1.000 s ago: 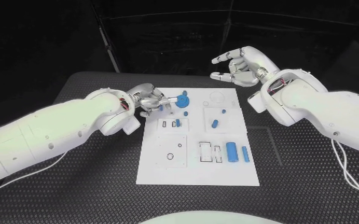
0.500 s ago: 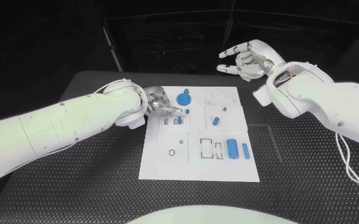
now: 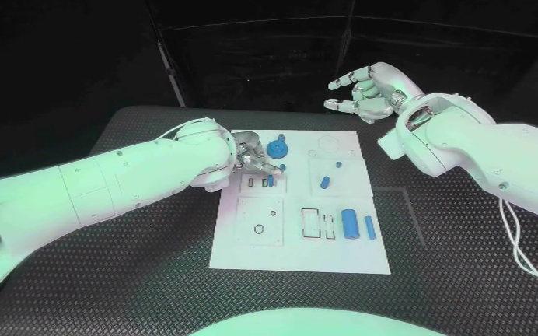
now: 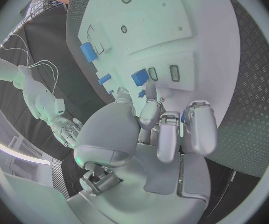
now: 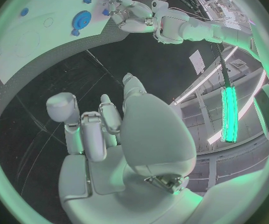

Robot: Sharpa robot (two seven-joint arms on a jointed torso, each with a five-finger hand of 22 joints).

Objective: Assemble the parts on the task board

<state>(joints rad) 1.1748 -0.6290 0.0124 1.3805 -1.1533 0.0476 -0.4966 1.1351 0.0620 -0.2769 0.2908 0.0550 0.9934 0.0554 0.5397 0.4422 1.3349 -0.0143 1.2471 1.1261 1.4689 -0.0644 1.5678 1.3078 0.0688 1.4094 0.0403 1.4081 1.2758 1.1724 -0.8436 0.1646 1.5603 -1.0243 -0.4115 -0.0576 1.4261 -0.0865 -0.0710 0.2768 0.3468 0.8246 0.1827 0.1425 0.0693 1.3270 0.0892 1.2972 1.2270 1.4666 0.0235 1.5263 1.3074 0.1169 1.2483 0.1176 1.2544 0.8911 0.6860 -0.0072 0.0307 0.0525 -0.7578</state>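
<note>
Centrally on the black bench [image 3: 134, 274] lies the white board [image 3: 301, 254], its long side running away from the robot. Over the board's far left part hangs the left hand [image 3: 253, 155], fingers curled downward, their tips at a small blue part [image 3: 271, 181] beside two little slots; whether it pinches that part I cannot tell, as the wrist view shows the fingertips just beside a blue block [image 4: 139, 76] without a plain grip. Well apart, beyond the board's far right corner, the right hand [image 3: 367, 93] is raised above the bench, fingers loosely spread and holding nothing. A round blue disc [image 3: 277, 149] sits near the board's far edge. Two blue cylinders [image 3: 349, 223] lie side by side near the right edge. A smaller blue piece [image 3: 324, 181] rests between disc and cylinders.
</note>
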